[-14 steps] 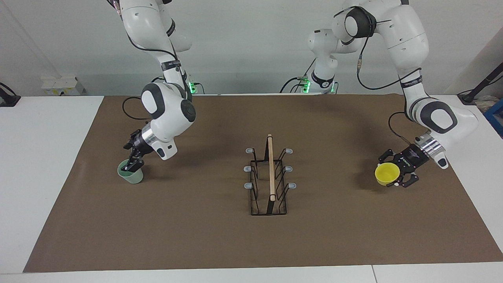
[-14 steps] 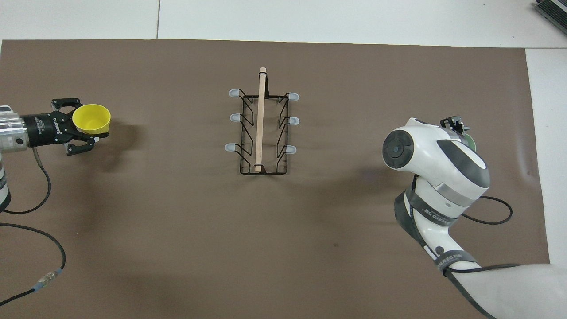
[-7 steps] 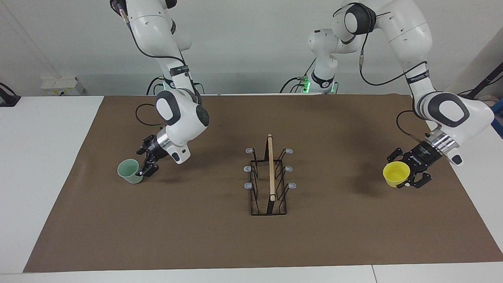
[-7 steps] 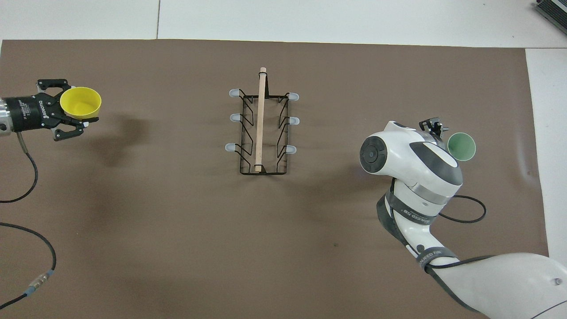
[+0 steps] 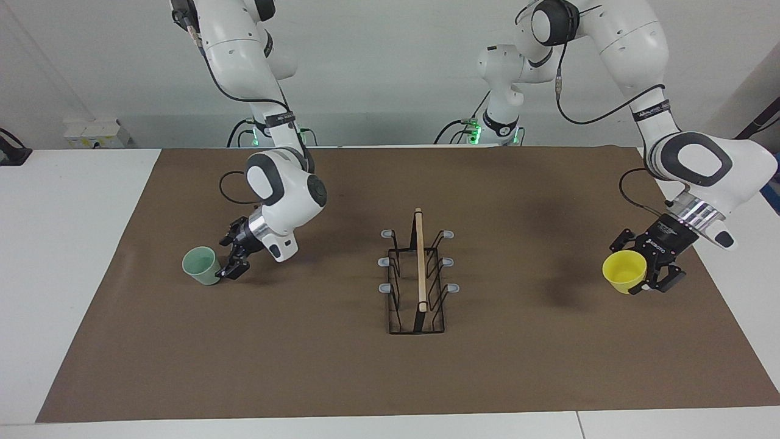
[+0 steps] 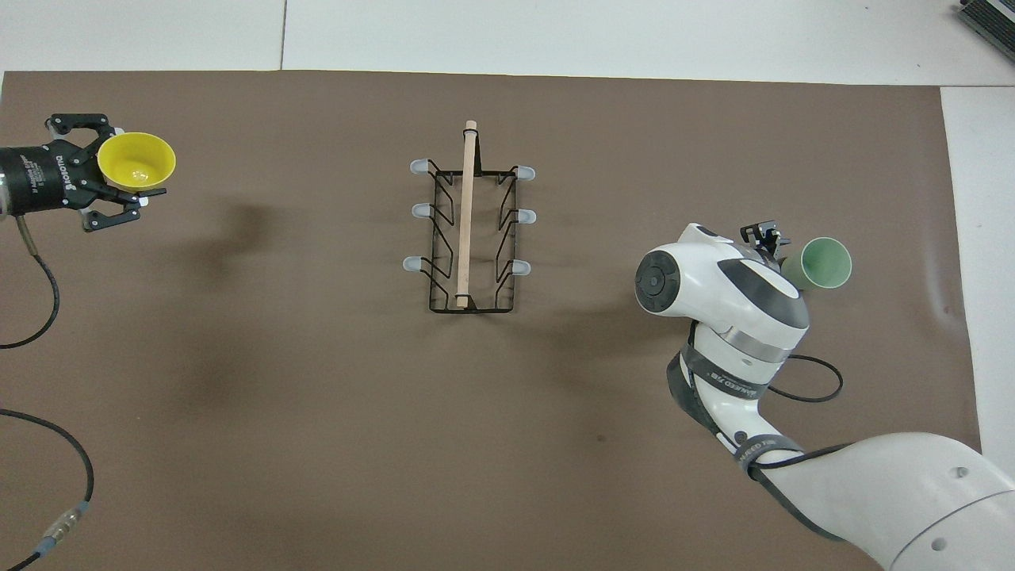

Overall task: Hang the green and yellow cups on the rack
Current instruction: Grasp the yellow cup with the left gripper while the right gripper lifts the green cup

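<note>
The yellow cup [image 5: 623, 271] [image 6: 136, 161] hangs above the mat near the left arm's end of the table, mouth tipped sideways, with my left gripper [image 5: 637, 268] [image 6: 119, 170] shut on it. The pale green cup [image 5: 201, 266] [image 6: 825, 264] stands on the mat toward the right arm's end. My right gripper [image 5: 231, 263] [image 6: 767, 235] is low beside it, on the rack's side, open and holding nothing. The black wire rack [image 5: 419, 274] [image 6: 468, 230] with its wooden top rod stands mid-table, all grey-tipped pegs bare.
A brown mat [image 5: 390, 372] covers most of the white table. A black cable [image 6: 47, 444] trails over the mat at the left arm's end. The right arm's white elbow [image 6: 721, 277] hangs over the mat next to the green cup.
My right gripper has drawn back from over the green cup toward the rack, leaving the cup standing. The left gripper has carried the yellow cup upward and outward toward its end of the table.
</note>
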